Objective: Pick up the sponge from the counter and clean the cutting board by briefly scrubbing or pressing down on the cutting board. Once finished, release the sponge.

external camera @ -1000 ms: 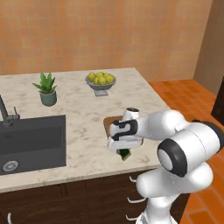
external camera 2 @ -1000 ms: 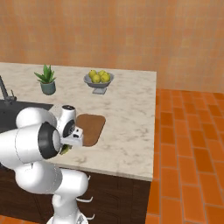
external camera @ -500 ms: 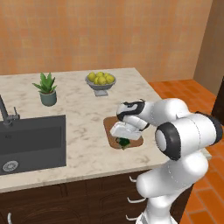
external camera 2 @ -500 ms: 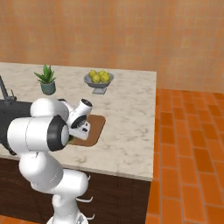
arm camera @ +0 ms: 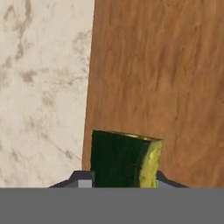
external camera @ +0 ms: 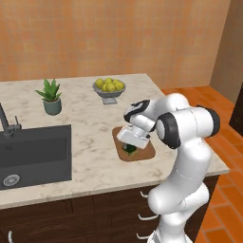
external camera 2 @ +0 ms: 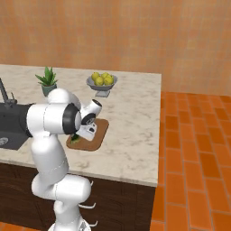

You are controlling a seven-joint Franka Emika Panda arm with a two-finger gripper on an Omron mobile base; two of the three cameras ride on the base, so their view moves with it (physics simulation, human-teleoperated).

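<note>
We hold the sponge (arm camera: pixel 124 159) between the jaws of the gripper (arm camera: pixel 118 178), which are closed on its two sides; the dark green face and the yellow layer project forward of the fingertips. Directly beyond the jaws lies the cutting board (arm camera: pixel 166 78), and the sponge sits over its near portion, close to the board edge that borders the counter (arm camera: pixel 41 87). We cannot tell whether the sponge touches the wood.

Risks, in our judgement:
- Pressing this close to the edge could carry the sponge onto the counter.
- Excessive downward force could shift the unsecured board.
- A loose grip could let the sponge twist during scrubbing.
</note>
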